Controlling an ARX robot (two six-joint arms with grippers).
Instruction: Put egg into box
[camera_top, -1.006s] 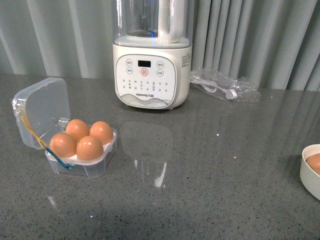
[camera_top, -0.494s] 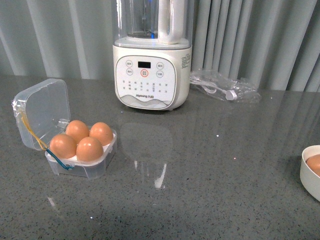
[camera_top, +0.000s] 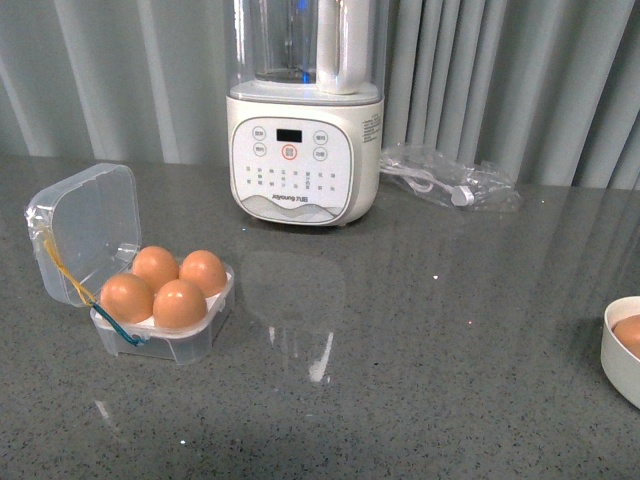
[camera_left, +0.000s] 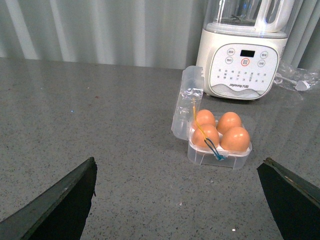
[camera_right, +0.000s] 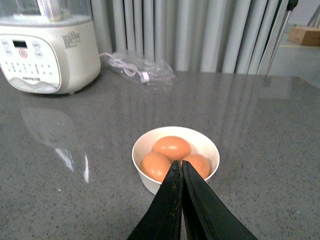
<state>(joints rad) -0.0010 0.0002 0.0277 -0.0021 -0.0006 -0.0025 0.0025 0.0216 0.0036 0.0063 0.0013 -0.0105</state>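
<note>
Right gripper (camera_right: 179, 163), closed empty, faces a bowl (camera_right: 141, 177) of three eggs (camera_right: 171, 147); left gripper (camera_left: 178, 160), spread wide, faces four in the box (camera_left: 200, 156).

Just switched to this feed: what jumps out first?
The clear box sits at the table's front left, lid open, all four holes filled with brown eggs. At the back centre stands a tall white blender. Far right, a white bowl holds three more eggs, the shut right tool pointing at it.
</note>
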